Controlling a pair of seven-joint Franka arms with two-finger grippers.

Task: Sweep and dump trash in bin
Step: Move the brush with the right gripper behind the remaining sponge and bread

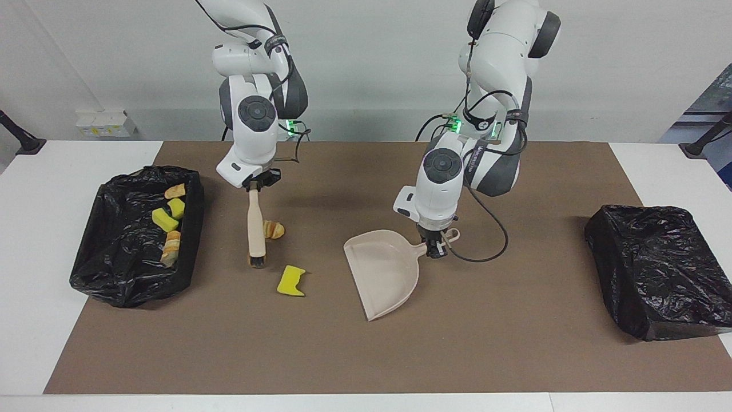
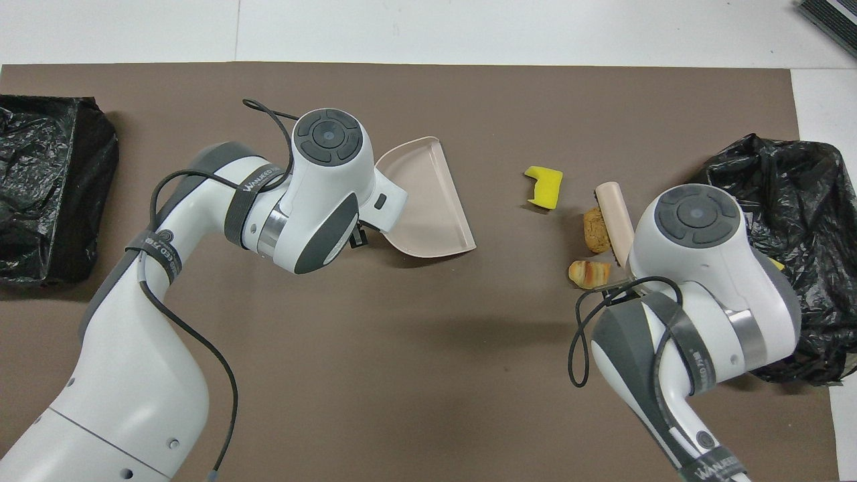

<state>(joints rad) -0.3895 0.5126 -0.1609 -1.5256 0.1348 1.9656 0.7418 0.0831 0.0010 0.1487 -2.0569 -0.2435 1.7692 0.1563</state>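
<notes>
Facing view first: four scraps (image 1: 167, 220) are already seen lying in the open bin (image 1: 114, 280). Three scraps are left on the mat beside that bin: a yellow sponge chunk (image 1: 290, 281), a croissant piece (image 1: 274, 229) and a brown lump (image 2: 593, 229). The brush (image 1: 255, 229) is clamped in the right gripper (image 1: 254, 186) next to them. The dustpan (image 1: 384, 274) handle is pinched by the left gripper (image 1: 436, 247), toward the mat's middle. Sweeping and dumping are probably still needed.

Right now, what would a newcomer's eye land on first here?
The right gripper holds a brush roughly level beside three scraps on the mat: a croissant, a brown piece and a yellow sponge. The left gripper holds the dustpan mid-table. Two black bins sit at the ends, one holding more scraps.
</notes>
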